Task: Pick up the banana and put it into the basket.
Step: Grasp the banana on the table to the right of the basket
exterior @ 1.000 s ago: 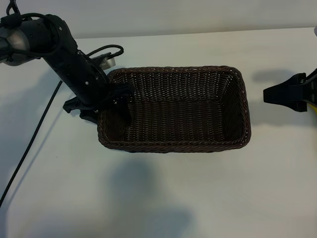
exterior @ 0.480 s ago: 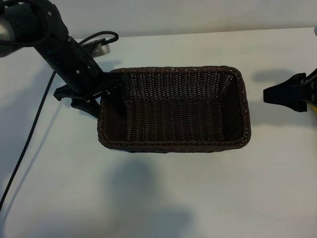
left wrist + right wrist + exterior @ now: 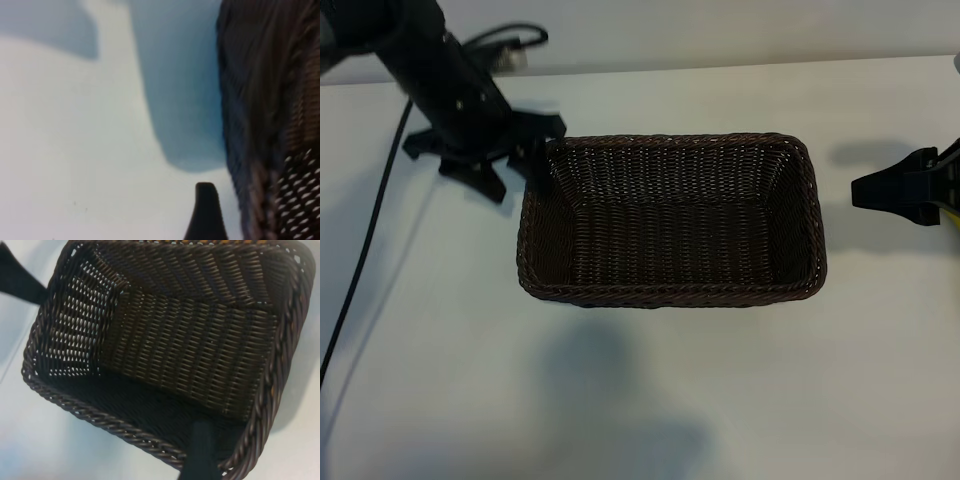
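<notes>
While the basket (image 3: pixel 672 220) sits mid-table on the white table (image 3: pixel 640 400), its woven floor lies bare in both the exterior and right wrist (image 3: pixel 190 345) views, and the banana can't be made out in any view. At the basket's far left corner the left gripper (image 3: pixel 485 160) hangs just outside the rim, fingers spread wide, gripping nothing. Over at the right edge, well apart from the basket, the right gripper (image 3: pixel 900 190) hovers, jaws wide apart too, nothing held.
</notes>
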Controlling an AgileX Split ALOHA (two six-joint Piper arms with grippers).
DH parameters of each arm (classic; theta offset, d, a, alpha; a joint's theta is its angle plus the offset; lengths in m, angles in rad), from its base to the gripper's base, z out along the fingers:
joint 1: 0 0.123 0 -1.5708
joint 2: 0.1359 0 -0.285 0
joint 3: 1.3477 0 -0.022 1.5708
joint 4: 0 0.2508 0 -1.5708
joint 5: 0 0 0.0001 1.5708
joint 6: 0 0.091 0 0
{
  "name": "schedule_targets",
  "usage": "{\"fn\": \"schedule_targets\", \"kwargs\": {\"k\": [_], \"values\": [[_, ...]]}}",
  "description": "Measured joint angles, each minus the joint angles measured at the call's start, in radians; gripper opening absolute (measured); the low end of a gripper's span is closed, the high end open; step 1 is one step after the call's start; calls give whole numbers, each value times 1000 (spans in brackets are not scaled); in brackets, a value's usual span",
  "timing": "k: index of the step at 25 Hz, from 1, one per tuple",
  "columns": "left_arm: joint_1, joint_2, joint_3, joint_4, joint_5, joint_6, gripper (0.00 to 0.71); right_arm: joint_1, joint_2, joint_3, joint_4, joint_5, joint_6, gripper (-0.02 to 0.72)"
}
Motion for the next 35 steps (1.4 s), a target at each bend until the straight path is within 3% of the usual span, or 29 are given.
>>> {"fn": "schedule_targets", "kwargs": {"k": [4,12,17,22,25,31,35], "values": [[0,0,-109,44,0,-17,575,0,0,0,0,0,0,583],[25,-1,-187,368,0,-118,575,0,0,0,0,1,0,583],[101,-1,-187,483,0,-122,575,0,0,0,0,3,0,583],[196,-1,-187,492,0,-123,575,0,0,0,0,3,0,583],[225,-7,-187,491,0,-124,574,0,0,0,0,3,1,583],[225,-134,-82,474,0,-101,574,0,0,0,0,5,1,583],[225,-287,87,474,0,-98,574,0,0,0,0,7,1,583]]}}
